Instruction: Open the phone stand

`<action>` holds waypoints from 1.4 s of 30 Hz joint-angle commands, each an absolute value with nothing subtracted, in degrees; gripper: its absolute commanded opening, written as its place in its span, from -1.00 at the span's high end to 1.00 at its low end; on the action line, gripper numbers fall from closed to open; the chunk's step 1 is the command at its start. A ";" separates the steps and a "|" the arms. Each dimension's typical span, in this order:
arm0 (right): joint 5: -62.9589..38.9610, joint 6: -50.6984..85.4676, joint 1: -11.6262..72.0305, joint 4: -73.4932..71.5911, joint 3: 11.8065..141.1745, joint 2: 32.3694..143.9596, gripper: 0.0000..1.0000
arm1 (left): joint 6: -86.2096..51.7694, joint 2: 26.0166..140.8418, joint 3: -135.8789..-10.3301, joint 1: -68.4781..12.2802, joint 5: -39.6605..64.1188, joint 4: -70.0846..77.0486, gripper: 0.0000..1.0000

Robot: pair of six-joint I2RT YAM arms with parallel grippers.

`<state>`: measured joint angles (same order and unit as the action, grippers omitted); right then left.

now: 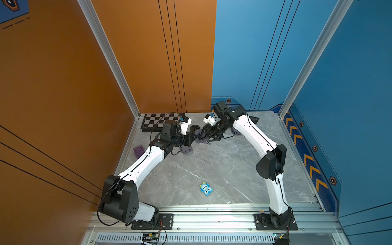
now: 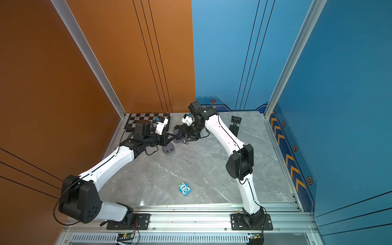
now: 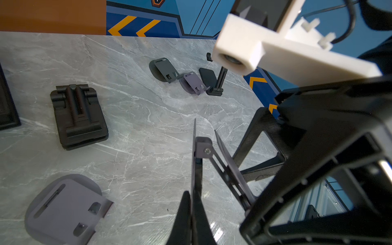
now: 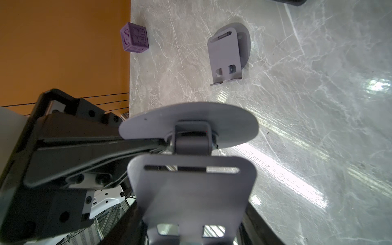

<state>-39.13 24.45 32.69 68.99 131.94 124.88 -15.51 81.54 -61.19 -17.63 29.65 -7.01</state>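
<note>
A grey-purple phone stand (image 1: 199,135) (image 2: 177,138) hangs above the table at the back middle, held by my left arm. My left gripper (image 3: 192,194) is shut on the edge of the stand's round base plate (image 4: 191,118). My right gripper (image 4: 194,233) is open across the width of the slotted back plate (image 4: 191,191), with one finger on each side. In the left wrist view the base plate (image 3: 194,135) and the back plate (image 3: 230,167) spread apart in a narrow V from the hinge (image 3: 203,145). Both top views show the grippers (image 1: 192,134) (image 1: 206,132) meeting tip to tip.
A second grey stand (image 1: 186,149) (image 3: 63,210) lies folded on the table under the left wrist. A purple cube (image 1: 139,151) sits by the orange wall, a chessboard (image 1: 157,122) at the back left. Black stands (image 3: 79,118) (image 2: 235,124) lie behind, and a blue toy (image 1: 205,189) near the front.
</note>
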 commanded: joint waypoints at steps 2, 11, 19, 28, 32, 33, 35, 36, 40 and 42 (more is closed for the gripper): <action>-37.34 27.60 31.46 64.05 133.78 125.77 -0.32 | -16.78 79.63 -60.78 -17.58 29.29 -11.32 1.00; -37.77 28.76 31.37 63.04 133.38 126.59 -0.43 | -17.49 78.33 -60.82 -17.58 29.09 -11.29 1.00; -38.42 30.51 31.14 61.08 133.19 128.34 -0.59 | -17.84 77.87 -60.75 -17.49 29.18 -9.46 1.00; -40.06 31.84 31.04 59.41 132.99 129.49 -0.15 | -17.71 77.96 -60.73 -17.40 28.92 -9.24 1.00; -39.81 31.81 30.98 59.41 132.38 129.17 0.15 | -17.82 78.13 -60.82 -17.23 28.16 -9.23 1.00; -39.50 31.71 30.89 59.41 132.08 128.86 0.23 | -17.99 78.18 -60.82 -17.23 27.88 -9.23 1.00; -38.42 31.47 30.78 59.46 131.60 128.16 0.29 | -18.34 78.39 -60.82 -17.14 27.12 -9.23 1.00; -37.83 31.33 30.77 59.49 131.31 127.51 0.31 | -18.68 78.61 -60.74 -17.06 26.61 -9.23 1.00; -34.66 30.61 30.72 59.68 130.96 125.24 0.34 | -20.31 79.55 -60.51 -16.64 24.37 -9.31 1.00; -32.26 30.10 30.83 60.03 130.90 123.87 0.36 | -21.45 80.35 -60.60 -16.28 23.36 -9.31 1.00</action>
<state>-39.16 31.77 31.62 58.67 131.81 127.55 -19.16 79.96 -60.84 -17.63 26.83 -11.11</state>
